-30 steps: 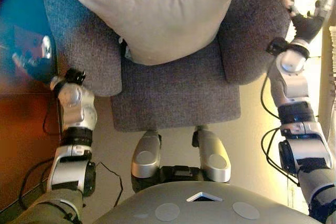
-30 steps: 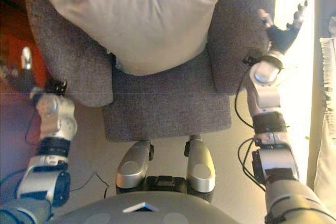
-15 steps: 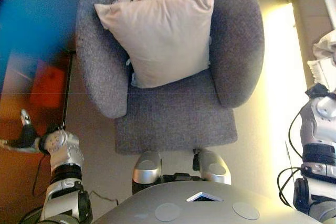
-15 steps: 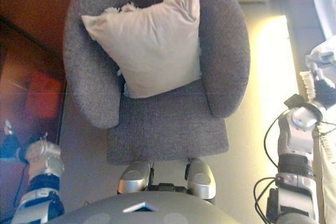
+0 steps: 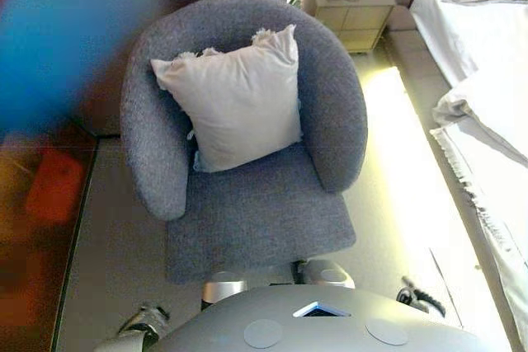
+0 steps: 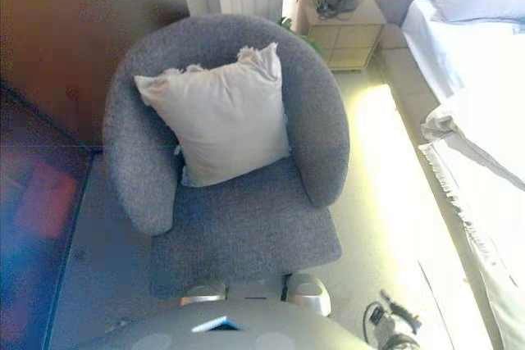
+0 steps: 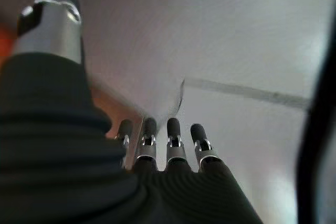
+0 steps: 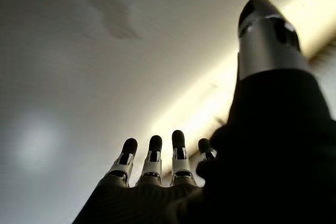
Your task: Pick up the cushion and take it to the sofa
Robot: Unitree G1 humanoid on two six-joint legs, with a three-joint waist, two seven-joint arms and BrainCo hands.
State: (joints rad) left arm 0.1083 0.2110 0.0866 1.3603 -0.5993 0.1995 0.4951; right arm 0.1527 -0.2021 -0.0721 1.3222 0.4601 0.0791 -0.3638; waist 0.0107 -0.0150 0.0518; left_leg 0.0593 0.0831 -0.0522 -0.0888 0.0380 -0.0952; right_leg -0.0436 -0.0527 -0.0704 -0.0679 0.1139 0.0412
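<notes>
Bedroom floor, pale, carrying a grey upholstered armchair (image 5: pixel 247 204) with rounded back and arms. Cushion (image 5: pixel 231 105), off-white with a frayed top edge: leans upright against the armchair's back, lower corner resting on the seat, held by neither hand. Bedside cabinet (image 5: pixel 351 2), light wood, behind the armchair, next to a bed (image 5: pixel 487 96) with white covers along the room's right side. Left hand (image 7: pixel 157 150): fingers straight, thumb spread apart, empty, shown in its wrist view. Right hand (image 8: pixel 157 171): fingers extended, thumb apart, empty, likewise.
</notes>
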